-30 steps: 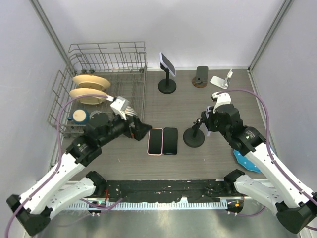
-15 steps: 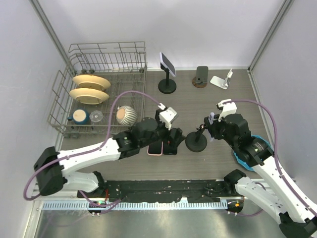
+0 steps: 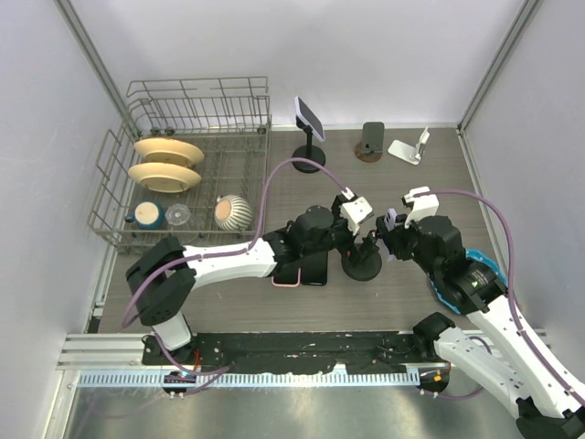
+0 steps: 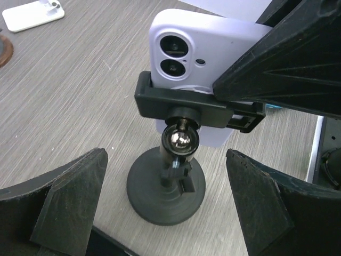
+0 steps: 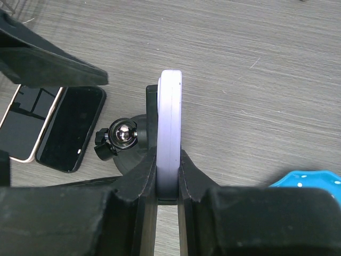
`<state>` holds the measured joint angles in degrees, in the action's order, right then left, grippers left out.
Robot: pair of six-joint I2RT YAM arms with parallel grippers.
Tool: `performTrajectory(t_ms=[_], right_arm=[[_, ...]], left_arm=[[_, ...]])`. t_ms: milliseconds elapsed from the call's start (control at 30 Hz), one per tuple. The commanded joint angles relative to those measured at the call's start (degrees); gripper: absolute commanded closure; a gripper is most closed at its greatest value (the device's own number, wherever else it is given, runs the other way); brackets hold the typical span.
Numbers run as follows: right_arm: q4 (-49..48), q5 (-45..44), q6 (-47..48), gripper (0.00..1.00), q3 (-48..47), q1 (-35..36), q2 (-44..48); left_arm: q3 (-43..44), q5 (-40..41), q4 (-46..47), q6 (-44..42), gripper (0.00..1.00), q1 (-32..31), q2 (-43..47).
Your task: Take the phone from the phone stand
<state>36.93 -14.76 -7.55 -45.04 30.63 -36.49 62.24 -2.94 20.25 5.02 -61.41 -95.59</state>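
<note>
A lavender phone (image 4: 202,48) stands upright in the clamp of a black phone stand (image 4: 166,186), which has a round base (image 3: 361,263) on the wooden table. My right gripper (image 5: 168,176) is shut on the phone (image 5: 169,117), one finger on each flat face, and the clamp holds it around the middle. In the top view my right gripper (image 3: 391,230) is on the stand's right. My left gripper (image 4: 165,154) is open, with its fingers (image 4: 69,208) wide apart on either side of the stand's stem, just below the clamp, not touching it. It reaches in from the left (image 3: 352,229).
Two dark phones (image 5: 69,128) lie flat just left of the stand, partly under my left arm (image 3: 302,271). A dish rack (image 3: 183,165) with plates stands back left. Another stand holding a phone (image 3: 309,137) and two small stands (image 3: 370,140) are at the back. A blue object (image 3: 475,270) lies at the right.
My left arm has swung right from beside the dish rack, over the flat phones, to the stand. My right gripper has stayed at the phone on the stand, shifting only slightly.
</note>
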Motion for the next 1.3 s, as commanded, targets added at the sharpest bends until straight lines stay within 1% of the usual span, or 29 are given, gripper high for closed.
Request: performTrajectory(t_ms=[0, 100, 167, 233, 267, 333, 367, 433, 467, 533, 567, 633, 667, 700, 733, 767, 800, 833, 900, 933, 1033, 1167, 1267], right_arm=[[-9.1, 2.2, -0.2, 0.96, -0.5, 0.3, 1.4], [-9.1, 2.5, 0.0, 0.96, -0.5, 0.2, 1.6], [-9.2, 2.6, 0.1, 0.96, -0.4, 0.2, 1.9], [-9.3, 3.1, 0.3, 0.96, -0.3, 0.2, 2.0], [-9.3, 3.2, 0.4, 0.96, -0.2, 0.2, 2.1], [-9.4, 3.4, 0.5, 0.96, -0.1, 0.2, 2.3], [-9.3, 3.5, 0.5, 0.96, -0.1, 0.2, 2.3], [-9.3, 3.8, 0.6, 0.96, -0.1, 0.2, 2.4], [-9.2, 3.8, 0.8, 0.96, -0.1, 0.1, 2.4], [-9.3, 3.8, 0.9, 0.96, -0.1, 0.2, 2.4], [-9.3, 3.8, 0.8, 0.96, -0.1, 0.2, 2.5], [-9.4, 4.0, 0.9, 0.96, 0.0, 0.2, 2.5], [-9.4, 4.0, 0.9, 0.96, 0.0, 0.2, 2.6], [-9.4, 4.0, 0.9, 0.96, 0.0, 0.2, 2.7], [-9.6, 3.8, 0.9, 0.91, 0.1, 0.2, 2.7], [-9.8, 3.7, 0.6, 0.86, 0.2, 0.2, 3.0], [-9.9, 3.4, 0.5, 0.78, 0.3, 0.2, 3.2], [-10.1, 3.0, 0.1, 0.61, 0.4, 0.2, 3.4], [-10.6, 2.3, -0.3, 0.48, 0.6, 0.2, 4.1], [-11.1, 1.4, -0.4, 0.39, 0.7, 0.2, 4.4], [-12.6, 0.4, -1.2, 0.33, 0.7, 0.2, 4.9], [-13.9, -1.0, -2.4, 0.33, 0.8, 0.2, 3.8], [-15.1, -0.3, -2.4, 0.33, 1.4, 0.2, 2.0]], left_arm=[[3.2, -3.4, 6.9, -2.5, 0.03, -0.2, -2.9], [4.6, -4.3, 7.1, -3.0, 0.06, 0.0, -5.5], [6.0, -5.5, 6.4, -2.7, 0.11, 0.5, -7.4], [6.8, -7.7, 6.4, -2.1, 0.14, 0.9, -8.4], [6.9, -8.3, 6.6, -1.7, 0.18, 1.3, -9.3], [7.1, -9.4, 6.8, -1.7, 0.23, 1.5, -9.7], [7.2, -9.6, 6.8, -1.7, 0.29, 1.5, -10.0], [7.1, -10.5, 6.9, -1.8, 0.34, 1.7, -10.2], [7.0, -10.9, 7.0, -1.8, 0.41, 1.9, -10.3], [6.6, -11.3, 7.4, -1.8, 0.48, 2.0, -10.2], [6.4, -11.6, 7.5, -1.8, 0.57, 2.1, -10.2], [6.0, -12.2, 7.8, -1.8, 0.64, 2.2, -10.2], [5.7, -12.2, 8.0, -1.8, 0.73, 2.1, -10.2], [5.6, -12.6, 8.0, -1.8, 0.78, 2.2, -10.2], [5.2, -12.5, 8.3, -1.6, 0.84, 2.2, -10.1], [5.0, -12.5, 8.4, -1.4, 0.96, 2.2, -10.1], [4.9, -12.4, 8.5, -1.3, 1.0, 2.2, -10.1], [4.6, -12.4, 8.6, -1.2, 1.0, 2.2, -10.0], [4.3, -12.4, 9.0, -0.4, 1.0, 2.2, -9.7], [3.9, -12.3, 9.4, -0.2, 1.0, 2.2, -9.6], [3.2, -12.2, 10.1, 1.2, 1.0, 2.2, -9.2], [2.3, -12.4, 11.2, 3.7, 1.0, 2.2, -8.8], [1.6, -12.4, 12.0, 4.7, 1.0, 2.2, -8.4]])
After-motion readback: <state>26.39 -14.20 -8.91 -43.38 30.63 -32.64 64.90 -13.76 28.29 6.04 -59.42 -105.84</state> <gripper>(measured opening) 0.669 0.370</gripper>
